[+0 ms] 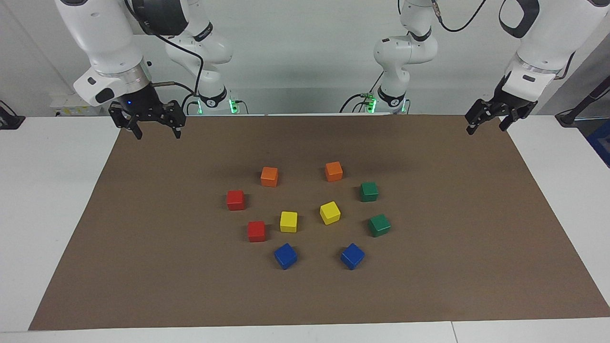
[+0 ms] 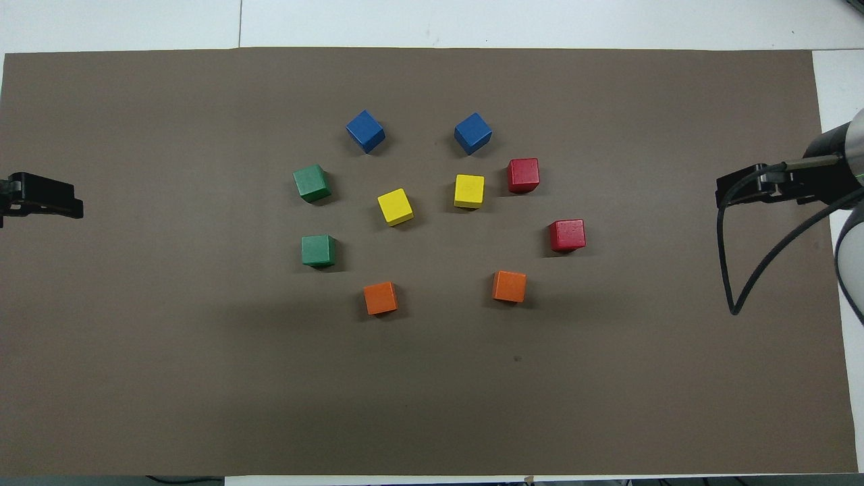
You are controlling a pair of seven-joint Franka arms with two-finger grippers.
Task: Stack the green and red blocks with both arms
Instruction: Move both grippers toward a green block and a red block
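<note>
With both jaws spread over the mat's ends, I start nothing stacked.
I send the left gripper point(image 1: 487, 123) to the green blocks point(image 1: 369, 191), the right gripper point(image 1: 153, 127) to the red blocks point(image 1: 235, 200).

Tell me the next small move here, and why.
Probably bring the left hand over the green block nearer the robots. Nothing is stacked yet: both green blocks lie toward the left arm's end, both red blocks toward the right arm's, and both hands hang open over the mat's edges, holding nothing. The right hand could likewise go to a red block.
</note>
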